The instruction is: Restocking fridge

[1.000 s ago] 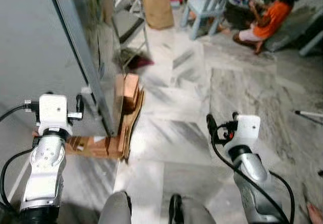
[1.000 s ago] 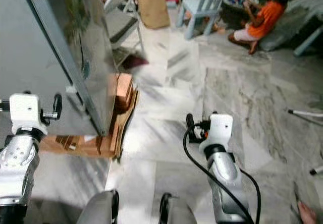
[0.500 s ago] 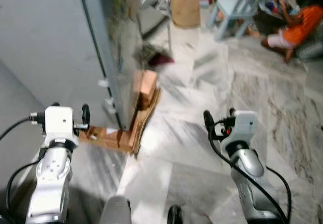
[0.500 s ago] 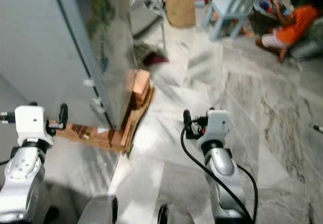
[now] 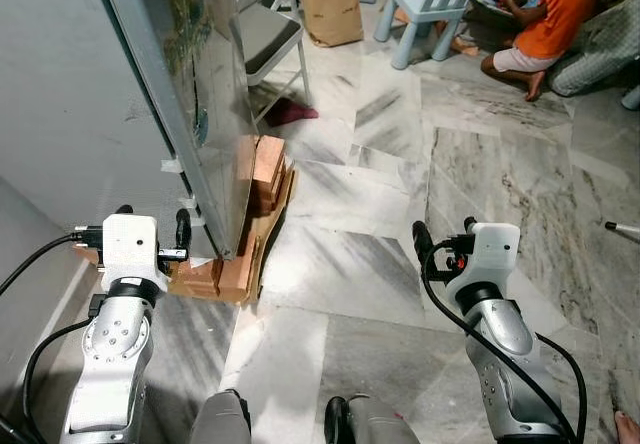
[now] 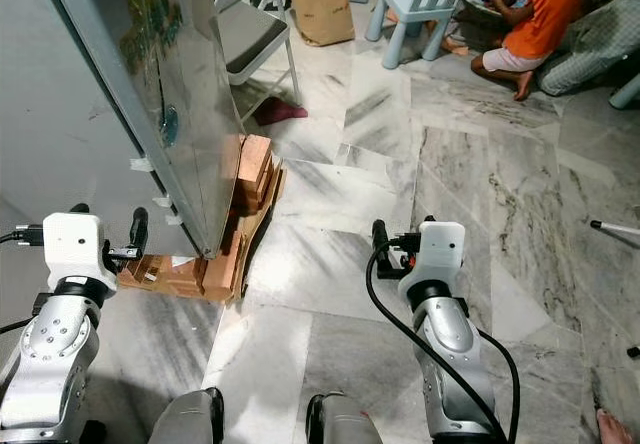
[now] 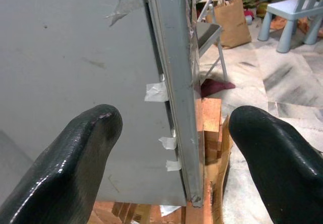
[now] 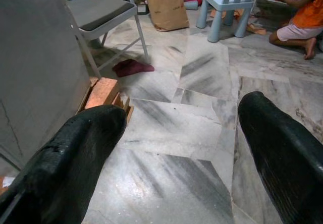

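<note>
We stand on a grey-veined marble floor (image 5: pixel 370 214) with the tall grey fridge (image 5: pixel 80 94) rising at our ten o'clock, its door edge facing us and bits of tape stuck along it. The fridge's base rests on a stack of wooden blocks and flattened cardboard (image 5: pixel 250 234), which juts out toward twelve o'clock beside the door.

Past the fridge, at twelve o'clock, we see a folding chair (image 5: pixel 265 34) with a grey seat, a brown paper bag (image 5: pixel 330 4) just beyond it, and a dark red cloth (image 5: pixel 290 114) lying on the floor near the chair's leg. At one o'clock stands a pale blue child's chair (image 5: pixel 430 4), and at two o'clock a person in an orange top (image 5: pixel 545 24) sits on the floor.

Our left gripper (image 7: pixel 174 171) hovers low at nine o'clock, fingers spread wide apart, pointed at the fridge's lower door edge without touching it. Our right gripper (image 8: pixel 176 153) hangs at three o'clock over bare floor, fingers likewise spread and holding nothing.
</note>
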